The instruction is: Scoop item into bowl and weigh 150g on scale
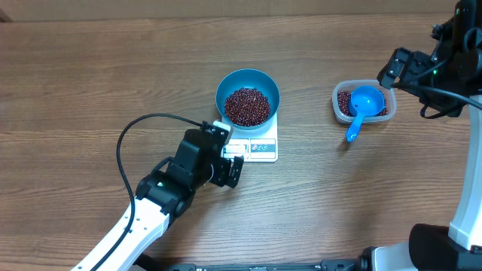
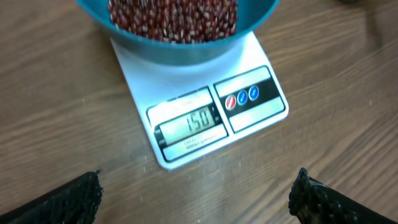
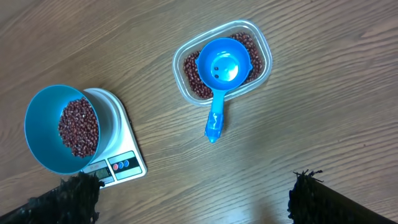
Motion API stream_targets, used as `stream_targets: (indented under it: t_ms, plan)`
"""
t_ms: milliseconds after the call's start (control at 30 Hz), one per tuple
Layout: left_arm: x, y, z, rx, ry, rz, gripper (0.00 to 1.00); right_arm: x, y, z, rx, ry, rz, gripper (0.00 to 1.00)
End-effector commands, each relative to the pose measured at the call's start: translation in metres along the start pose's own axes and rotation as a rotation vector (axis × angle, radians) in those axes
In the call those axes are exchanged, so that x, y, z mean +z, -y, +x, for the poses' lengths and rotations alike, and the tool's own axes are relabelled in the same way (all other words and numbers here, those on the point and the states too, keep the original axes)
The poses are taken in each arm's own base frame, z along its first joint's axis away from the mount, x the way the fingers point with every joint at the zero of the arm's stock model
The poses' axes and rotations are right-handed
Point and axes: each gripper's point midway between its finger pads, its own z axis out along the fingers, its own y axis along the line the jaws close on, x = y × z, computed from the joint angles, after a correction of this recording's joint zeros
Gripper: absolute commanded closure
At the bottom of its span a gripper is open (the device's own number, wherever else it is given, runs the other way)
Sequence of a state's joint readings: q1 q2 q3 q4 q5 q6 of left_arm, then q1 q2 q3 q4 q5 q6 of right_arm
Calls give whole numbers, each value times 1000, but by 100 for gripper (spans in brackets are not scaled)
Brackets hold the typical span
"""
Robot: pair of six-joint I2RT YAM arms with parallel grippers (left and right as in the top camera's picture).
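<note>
Beans [image 1: 247,106] in bowl [image 1: 224,85]; wood-grain table [image 1: 90,68]

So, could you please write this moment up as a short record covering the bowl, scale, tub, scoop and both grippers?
bowl: teal-blue bowl on the scale, holding red-brown beans
scale: white kitchen scale; display reads 150
tub: clear plastic tub to the right of the scale, some beans left inside
scoop: bright blue scoop resting in the tub, handle out over its rim
left gripper: open, empty, facing the display
right gripper: open, empty, above the table
</note>
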State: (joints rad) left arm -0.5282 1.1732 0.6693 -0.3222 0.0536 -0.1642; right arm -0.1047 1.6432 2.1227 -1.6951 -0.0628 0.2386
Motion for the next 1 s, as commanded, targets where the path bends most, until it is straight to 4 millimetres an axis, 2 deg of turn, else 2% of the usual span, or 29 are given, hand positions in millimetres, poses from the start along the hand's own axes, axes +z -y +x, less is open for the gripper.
stream_targets:
  t_ms: [0, 533, 700, 833, 967]
  plan:
    - [1, 4, 12, -35, -53, 32, 0, -5, 0, -3, -6, 24, 2, 0]
    - [-5, 4, 7, -20, -28, 31, 0, -5, 0, -3, -6, 24, 2, 0]
    - [-21, 0, -8, 21, 51, 0, 0, -5, 0, -3, -6, 24, 2, 0]
    - [-42, -3, -25, 76, 146, -30, 0, -5, 0, -3, -6, 24, 2, 0]
    - [-70, -9, -55, 120, 297, -48, 1, -5, 0, -3, -6, 24, 2, 0]
